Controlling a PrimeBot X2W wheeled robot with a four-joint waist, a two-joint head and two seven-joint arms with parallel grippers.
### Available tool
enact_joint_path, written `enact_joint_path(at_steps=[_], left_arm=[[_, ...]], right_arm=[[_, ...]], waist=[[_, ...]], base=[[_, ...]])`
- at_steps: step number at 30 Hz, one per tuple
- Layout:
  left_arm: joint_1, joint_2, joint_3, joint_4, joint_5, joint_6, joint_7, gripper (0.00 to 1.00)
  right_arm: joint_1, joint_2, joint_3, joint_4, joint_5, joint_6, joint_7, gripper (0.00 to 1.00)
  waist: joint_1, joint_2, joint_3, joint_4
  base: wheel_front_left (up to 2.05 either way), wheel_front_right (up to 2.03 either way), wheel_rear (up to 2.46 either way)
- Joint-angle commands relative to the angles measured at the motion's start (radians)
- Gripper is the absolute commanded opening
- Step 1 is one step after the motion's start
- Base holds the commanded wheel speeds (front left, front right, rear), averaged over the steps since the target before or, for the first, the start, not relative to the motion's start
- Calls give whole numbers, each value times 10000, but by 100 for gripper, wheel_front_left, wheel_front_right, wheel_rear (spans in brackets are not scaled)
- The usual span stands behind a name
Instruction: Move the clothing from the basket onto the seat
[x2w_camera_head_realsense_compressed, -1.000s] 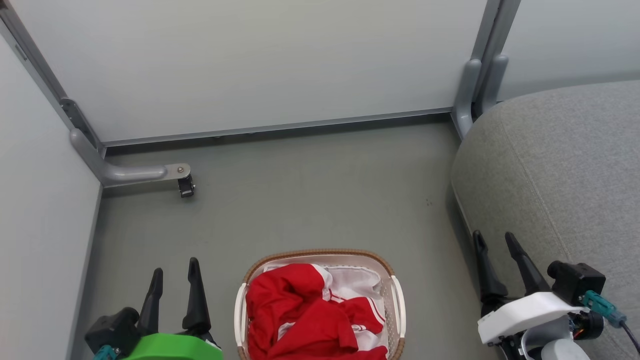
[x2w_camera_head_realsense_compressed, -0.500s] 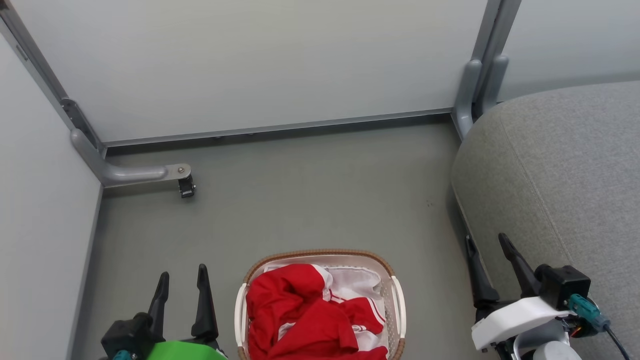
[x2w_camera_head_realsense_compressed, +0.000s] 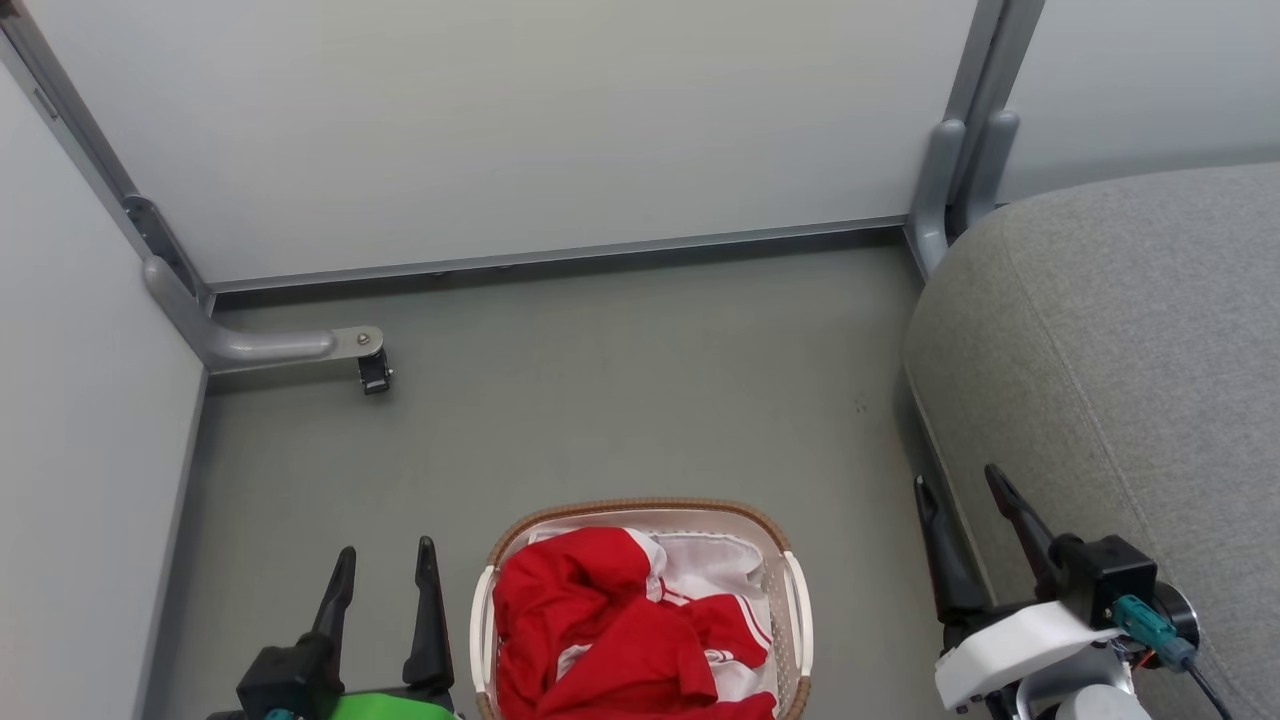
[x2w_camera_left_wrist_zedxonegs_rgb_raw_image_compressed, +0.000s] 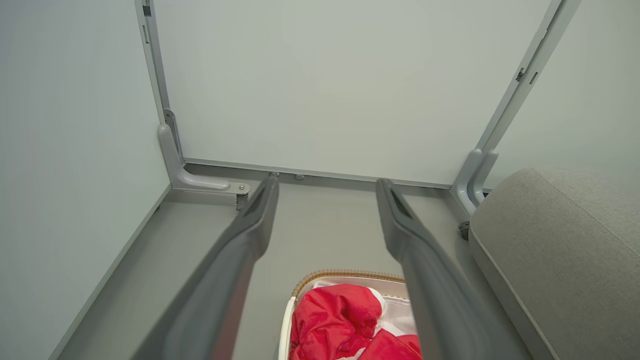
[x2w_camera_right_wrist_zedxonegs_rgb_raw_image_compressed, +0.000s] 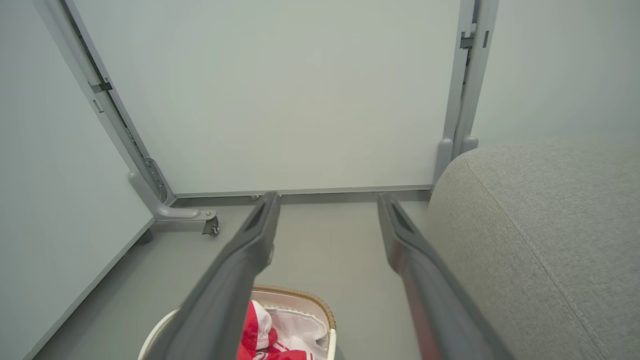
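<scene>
My left gripper (x2w_camera_head_realsense_compressed: 387, 548) is open and empty over the grey floor (x2w_camera_head_realsense_compressed: 620, 400), just beside the left side of the basket (x2w_camera_head_realsense_compressed: 640, 507). My right gripper (x2w_camera_head_realsense_compressed: 956, 478) is open too and holds nothing. It is between the basket and the seat (x2w_camera_head_realsense_compressed: 1130, 340), close to the cushion's edge. The red clothing (x2w_camera_head_realsense_compressed: 610, 630) lies crumpled inside the basket, on the white liner (x2w_camera_head_realsense_compressed: 715, 558). The basket stands on the floor, apart from the seat.

Crumpled red clothing (x2w_camera_head_realsense_compressed: 600, 630) with white trim fills the left part of the basket (x2w_camera_head_realsense_compressed: 640, 508), an oval white basket with a brown rim standing on the floor. The rounded grey seat (x2w_camera_head_realsense_compressed: 1120, 350) rises well apart to its right.
</scene>
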Motion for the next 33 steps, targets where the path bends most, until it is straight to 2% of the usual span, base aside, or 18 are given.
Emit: enact_joint_path(at_steps=[1,33], left_arm=[[167,70,-49,6,209,67,-73,100],[-149,68,-229,64,400,-118,-98,100]], right_arm=[[46,-62,47,28,-202,0,-85,100],[-110,-64,9,-215,-218,-1,-107,100]], waist=[[0,0,3,1],[0,0,357,32]], base=[[0,0,0],[0,0,0]])
